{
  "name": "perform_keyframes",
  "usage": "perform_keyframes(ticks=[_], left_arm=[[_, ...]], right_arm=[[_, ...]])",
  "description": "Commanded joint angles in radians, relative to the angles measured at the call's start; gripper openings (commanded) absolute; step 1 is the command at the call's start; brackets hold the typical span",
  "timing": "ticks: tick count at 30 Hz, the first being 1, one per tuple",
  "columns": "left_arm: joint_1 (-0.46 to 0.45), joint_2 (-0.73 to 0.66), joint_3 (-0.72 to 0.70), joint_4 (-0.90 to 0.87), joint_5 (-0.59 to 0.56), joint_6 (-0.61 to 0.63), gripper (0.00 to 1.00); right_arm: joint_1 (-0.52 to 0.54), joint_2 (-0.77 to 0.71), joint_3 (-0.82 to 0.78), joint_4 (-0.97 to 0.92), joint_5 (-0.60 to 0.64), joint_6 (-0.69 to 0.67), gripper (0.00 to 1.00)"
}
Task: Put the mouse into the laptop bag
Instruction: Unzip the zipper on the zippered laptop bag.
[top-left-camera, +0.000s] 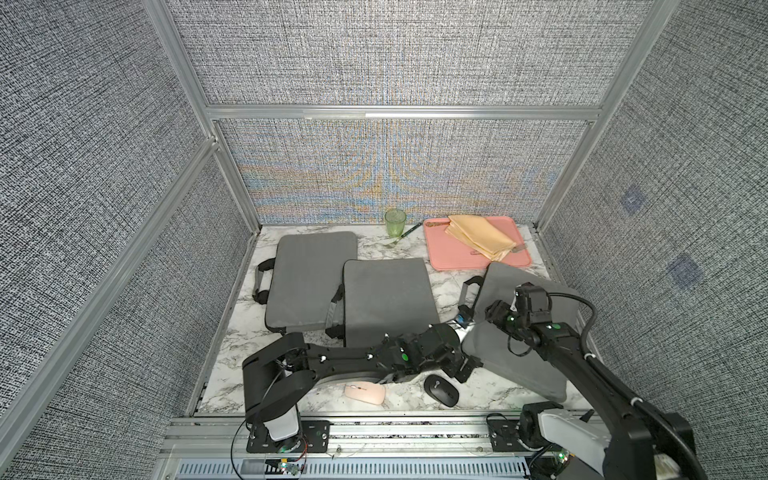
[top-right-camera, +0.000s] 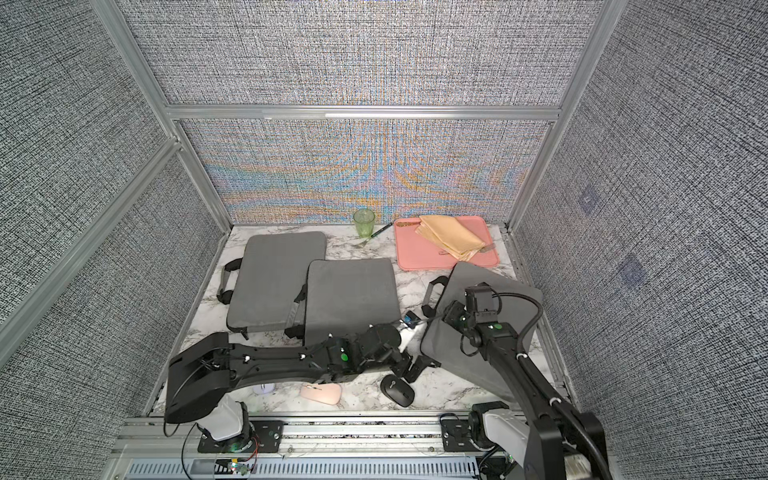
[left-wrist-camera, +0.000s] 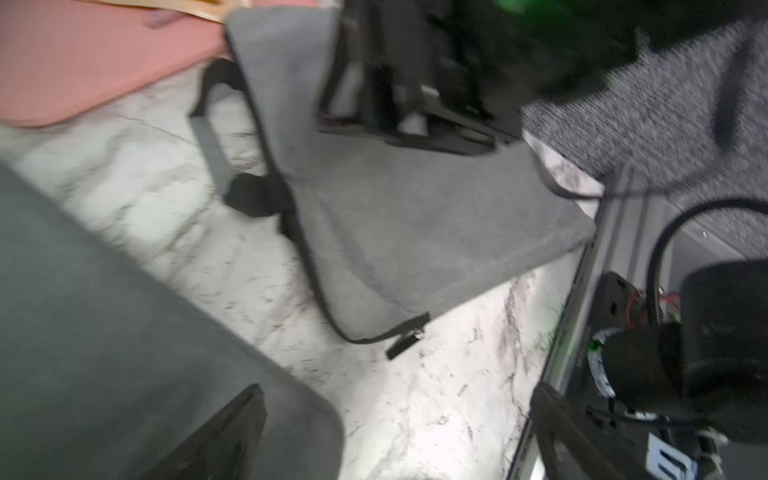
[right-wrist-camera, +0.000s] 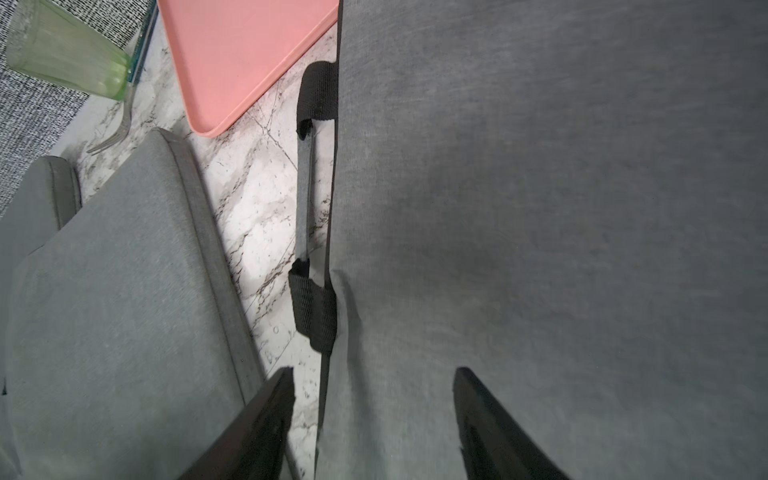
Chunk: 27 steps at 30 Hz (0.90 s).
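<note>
The pink mouse (top-left-camera: 365, 393) and black mouse (top-left-camera: 441, 390) lie on the table (top-left-camera: 490, 399). Our left gripper (top-left-camera: 467, 370), jaws apart, hovers beside the black. Our right gripper (right-wrist-camera: 372, 370), jaws apart, straddles the edge of the laptop bag (top-left-camera: 498, 353). We judge pick-up is next: descend, close.

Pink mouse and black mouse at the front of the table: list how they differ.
Colour: the pink mouse is pale pink, the black mouse dark black. Pose: the pink mouse lies roughly along the front edge of the table; the black mouse is turned diagonally. Place: the black mouse lies closer to the right-hand laptop bag than the pink mouse does. Both rest on the marble table, outside every bag, unheld.
</note>
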Motion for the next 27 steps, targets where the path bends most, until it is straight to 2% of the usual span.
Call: perform_keyframes(ticks=[1,3,7,11,15,20,23,27], left_arm=[[0.05,-0.057,-0.019,0.019,-0.07,-0.085,0.99],[0.082,-0.082,-0.008,-0.03,-0.103,-0.112,0.99],[0.12,-0.11,-0.01,-0.038,-0.118,-0.143,0.99],[0.139,-0.123,-0.007,-0.059,-0.141,-0.186,0.99],[0.15,-0.143,-0.001,-0.129,-0.181,-0.201,0.99],[0.151,-0.189,-0.041,-0.129,-0.19,-0.204,0.99],[0.151,-0.194,-0.041,-0.134,-0.184,-0.198,0.99],[0.151,-0.193,-0.035,-0.139,-0.187,-0.192,0.99]], right_arm=[[0.026,-0.104,-0.045,-0.111,-0.091,0.058,0.65],[0.092,-0.191,-0.091,-0.146,-0.082,0.102,0.65],[0.262,-0.377,-0.172,-0.241,0.025,0.228,0.64],[0.437,-0.425,-0.277,-0.221,0.099,0.385,0.6],[0.582,-0.371,-0.331,-0.138,0.175,0.48,0.55],[0.755,-0.223,-0.268,-0.181,0.334,0.607,0.49],[0.808,-0.124,-0.221,-0.204,0.398,0.664,0.47],[0.812,0.007,-0.151,-0.27,0.446,0.715,0.46]])
